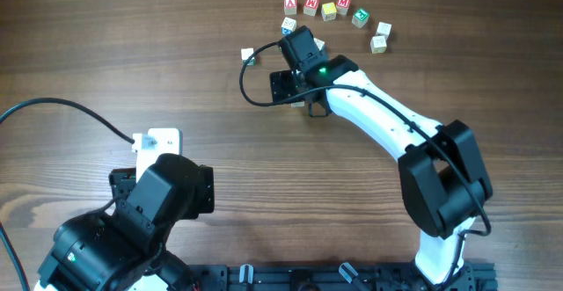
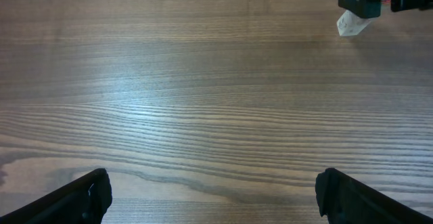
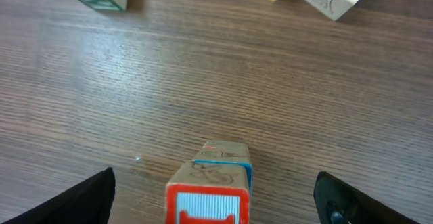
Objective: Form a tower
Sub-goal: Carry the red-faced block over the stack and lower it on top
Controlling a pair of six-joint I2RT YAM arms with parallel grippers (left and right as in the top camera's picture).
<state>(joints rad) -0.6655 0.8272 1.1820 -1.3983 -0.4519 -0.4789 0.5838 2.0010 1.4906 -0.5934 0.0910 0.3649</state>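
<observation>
Right gripper [image 1: 297, 40], jaws spread wide and clear of the tower [image 3: 211, 187], which stands at least two cubes high on the table [image 1: 132, 45] between them; the loose cubes [image 1: 327, 10] nearby apparently remain to be stacked.

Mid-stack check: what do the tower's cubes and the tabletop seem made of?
Tower: pale wood, matte, faint grain on its sides; red and blue markings look printed or painted. Table: brown streaked grain with slight sheen, so wood or wood-look laminate; cannot tell which.
</observation>
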